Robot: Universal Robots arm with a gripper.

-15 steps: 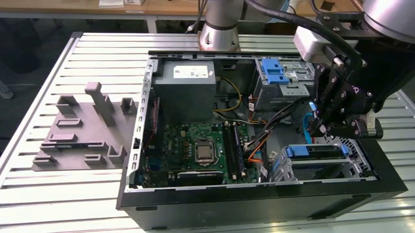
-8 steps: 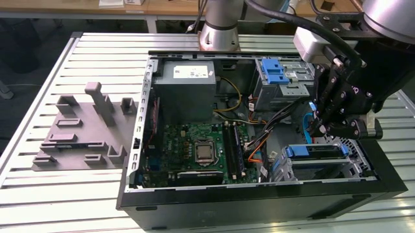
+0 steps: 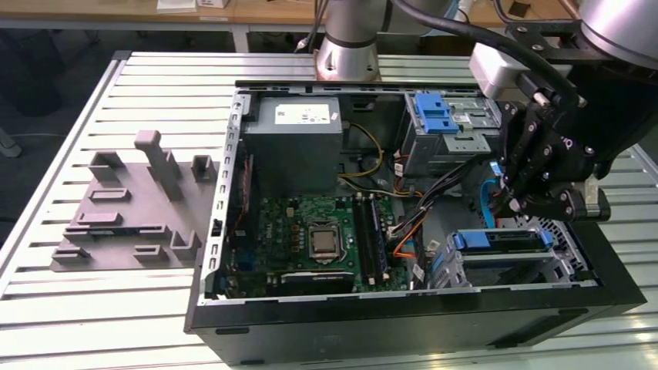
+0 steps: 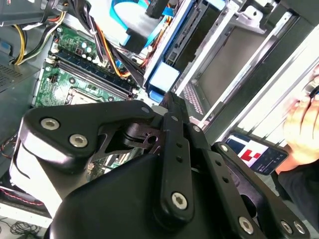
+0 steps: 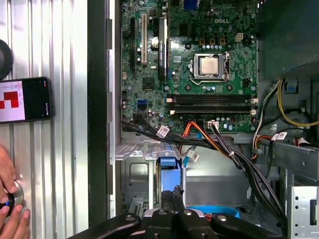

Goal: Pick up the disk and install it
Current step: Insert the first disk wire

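The gripper (image 5: 172,198), fingers pressed together and pinching nothing, sits just above the disk (image 3: 501,240), which lies in its bay at the case's corner. Installation looks nearly done. Seating it calls for a straight push, clear of the cables (image 5: 225,149) beyond.

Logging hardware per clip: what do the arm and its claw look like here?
The arm is a silver-grey cylinder with black cables draped from its upper section. The claw is matte black, built from flat linkage bars joined by round silver screws, with a pale grey block above it. In both wrist views its fingers are black and narrow.
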